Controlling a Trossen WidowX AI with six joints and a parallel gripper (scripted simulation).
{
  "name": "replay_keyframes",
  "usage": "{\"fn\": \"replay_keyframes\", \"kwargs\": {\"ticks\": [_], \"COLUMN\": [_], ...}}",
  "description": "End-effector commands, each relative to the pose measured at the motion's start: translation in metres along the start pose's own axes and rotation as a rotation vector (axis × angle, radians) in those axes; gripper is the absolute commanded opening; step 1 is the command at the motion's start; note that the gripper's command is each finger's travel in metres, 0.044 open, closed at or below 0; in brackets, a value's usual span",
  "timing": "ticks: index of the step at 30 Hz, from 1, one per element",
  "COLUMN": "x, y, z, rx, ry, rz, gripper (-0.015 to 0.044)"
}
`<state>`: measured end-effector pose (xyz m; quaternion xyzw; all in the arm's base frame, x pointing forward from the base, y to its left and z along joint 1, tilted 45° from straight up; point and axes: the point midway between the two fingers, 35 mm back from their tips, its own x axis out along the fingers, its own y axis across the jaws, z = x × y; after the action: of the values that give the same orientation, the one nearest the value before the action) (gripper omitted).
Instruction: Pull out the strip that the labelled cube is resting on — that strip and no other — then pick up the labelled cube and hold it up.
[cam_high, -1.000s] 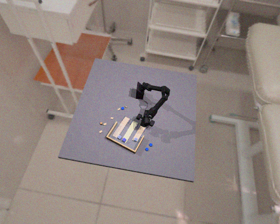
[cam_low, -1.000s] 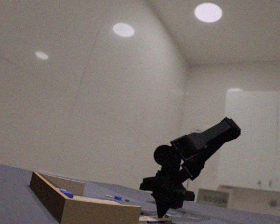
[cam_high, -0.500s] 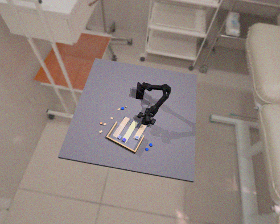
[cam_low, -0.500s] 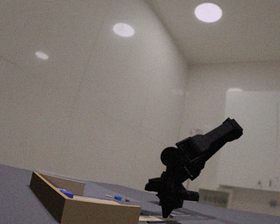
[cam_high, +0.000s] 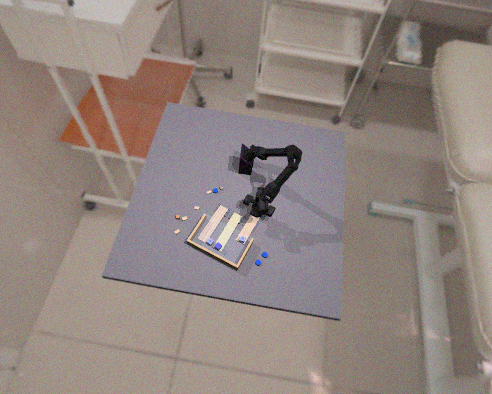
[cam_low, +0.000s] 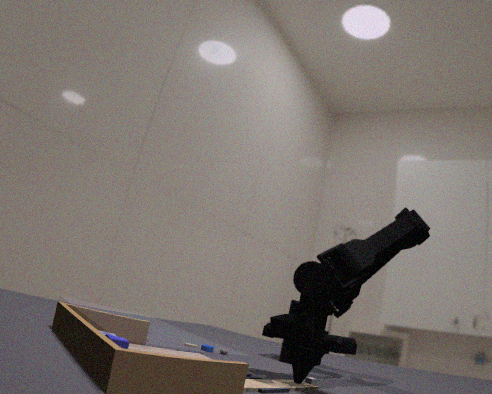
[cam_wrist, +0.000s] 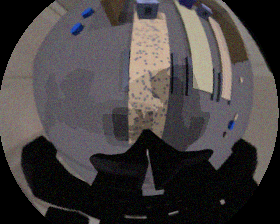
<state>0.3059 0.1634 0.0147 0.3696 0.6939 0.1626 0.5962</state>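
A speckled peach strip (cam_high: 248, 228) (cam_wrist: 149, 60) lies furthest right of three strips and sticks out of the tray's open side. A light blue cube with a dark mark (cam_high: 242, 239) (cam_wrist: 148, 9) rests on its far end. My gripper (cam_high: 255, 215) (cam_low: 299, 381) (cam_wrist: 145, 131) is shut, with nothing seen between its fingers. Its tips point down at the strip's near end, touching or just above it. A pale yellow strip (cam_high: 228, 231) (cam_wrist: 198, 50) has a dark blue cube (cam_high: 218, 246) (cam_wrist: 186, 2) at its far end. A pinkish strip (cam_high: 214, 223) (cam_wrist: 221, 55) has a light blue cube (cam_high: 210, 241) (cam_wrist: 204, 11).
The wooden tray (cam_high: 212, 255) (cam_low: 180, 372) has raised walls on three sides and opens towards the arm. Thin dark rails (cam_wrist: 187, 75) stand between the strips. Two blue discs (cam_high: 265, 255) (cam_high: 258, 262) lie beyond the tray's right wall. Several small pieces lie left of the tray.
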Motion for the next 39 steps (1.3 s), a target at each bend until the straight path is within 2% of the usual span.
{"fn": "replay_keyframes", "kwargs": {"ticks": [1, 39], "x": [0.005, 0.004], "y": [-0.002, -0.003], "z": [-0.013, -0.071], "rx": [0.006, 0.008], "ry": [0.023, 0.025], "rz": [-0.008, -0.008], "gripper": [0.0, 0.0]}}
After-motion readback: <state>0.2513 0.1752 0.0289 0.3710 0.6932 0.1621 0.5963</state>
